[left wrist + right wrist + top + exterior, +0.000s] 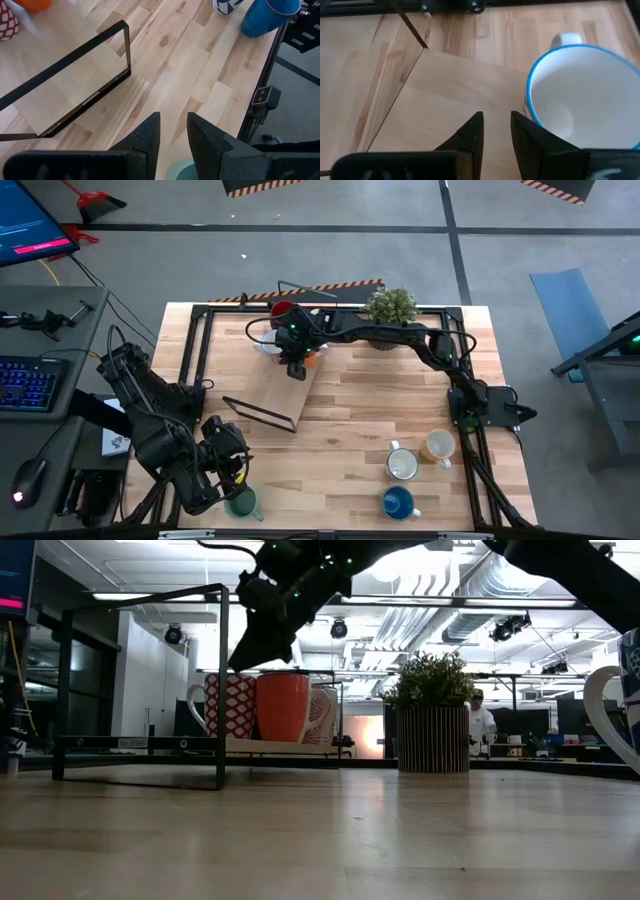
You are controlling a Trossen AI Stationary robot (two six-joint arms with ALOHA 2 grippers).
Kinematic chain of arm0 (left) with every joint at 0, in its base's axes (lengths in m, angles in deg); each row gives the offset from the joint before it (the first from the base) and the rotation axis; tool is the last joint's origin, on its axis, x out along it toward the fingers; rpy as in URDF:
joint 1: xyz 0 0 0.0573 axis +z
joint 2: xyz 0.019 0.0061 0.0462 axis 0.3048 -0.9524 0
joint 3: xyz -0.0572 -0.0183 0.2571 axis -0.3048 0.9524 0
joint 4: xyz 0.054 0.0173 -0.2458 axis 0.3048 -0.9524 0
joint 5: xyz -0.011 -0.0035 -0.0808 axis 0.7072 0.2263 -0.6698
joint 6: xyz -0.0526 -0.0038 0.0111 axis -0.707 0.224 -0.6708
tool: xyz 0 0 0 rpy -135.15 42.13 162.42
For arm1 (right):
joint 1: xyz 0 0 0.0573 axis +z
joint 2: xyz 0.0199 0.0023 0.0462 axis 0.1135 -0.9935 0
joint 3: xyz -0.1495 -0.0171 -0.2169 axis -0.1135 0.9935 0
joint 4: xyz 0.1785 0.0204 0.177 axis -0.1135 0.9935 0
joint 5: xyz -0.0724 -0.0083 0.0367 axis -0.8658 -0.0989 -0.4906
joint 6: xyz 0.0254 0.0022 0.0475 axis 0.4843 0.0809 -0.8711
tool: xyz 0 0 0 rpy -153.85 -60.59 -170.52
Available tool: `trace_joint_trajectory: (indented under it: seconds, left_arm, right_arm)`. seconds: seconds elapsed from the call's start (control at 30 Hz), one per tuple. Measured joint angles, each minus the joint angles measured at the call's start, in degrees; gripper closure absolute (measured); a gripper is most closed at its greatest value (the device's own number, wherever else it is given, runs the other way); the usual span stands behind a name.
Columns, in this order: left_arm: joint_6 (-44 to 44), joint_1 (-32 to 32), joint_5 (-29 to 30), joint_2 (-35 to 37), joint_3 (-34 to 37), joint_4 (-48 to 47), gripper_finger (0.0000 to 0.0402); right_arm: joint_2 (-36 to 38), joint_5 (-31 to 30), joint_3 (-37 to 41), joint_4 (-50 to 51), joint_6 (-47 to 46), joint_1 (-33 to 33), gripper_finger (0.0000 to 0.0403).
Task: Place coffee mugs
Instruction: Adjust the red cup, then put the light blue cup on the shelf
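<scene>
Mugs stand on a pale board [275, 390] at the table's far left, among them a red-patterned mug [231, 705] with a blue rim, an orange mug [283, 706] and a white mug with a red pattern. My right gripper [496, 131] hovers low over the board next to the red-patterned mug with the blue rim, open by a narrow gap with bare board showing in it. My left gripper [173, 131] is at the near left edge, open by a narrow gap, above a teal mug [243, 502] standing on the table. A white mug [402, 465], a tan mug [438, 445] and a blue mug [398, 502] stand near right.
A black metal frame [80, 95] stands at the board's near end. A potted green plant [390, 307] stands at the far edge, under the right arm's reach. Bare wood lies between the board and the near-right mugs. A person stands far off in the room.
</scene>
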Motion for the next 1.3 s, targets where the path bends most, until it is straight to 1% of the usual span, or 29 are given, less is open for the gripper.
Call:
trace_joint_trajectory:
  seconds: [0.13,0.3,1.0,1.2,1.3]
  left_arm:
    - [-0.02,-0.01,0.0,-0.02,0.0,0.02,0.0314]
    - [-0.03,-0.01,0.0,-0.04,0.0,0.04,0.0314]
    - [-0.12,0.0,0.0,-0.04,0.0,0.04,0.0314]
    - [-0.1,-0.01,0.0,-0.04,0.0,0.04,0.0314]
    - [-0.08,-0.01,0.0,-0.04,0.0,0.04,0.0314]
  right_arm:
    - [-0.68,0.07,-0.02,0.64,-0.01,-0.14,0.0325]
    - [-0.7,-1.26,0.0,0.0,-0.01,-0.29,0.0325]
    - [-0.88,-1.56,0.0,0.01,-0.01,-2.99,0.0325]
    - [-0.97,2.11,-1.96,0.18,-2.38,-1.82,0.0325]
    - [-0.97,2.49,-3.58,3.49,-3.3,-0.52,0.0325]
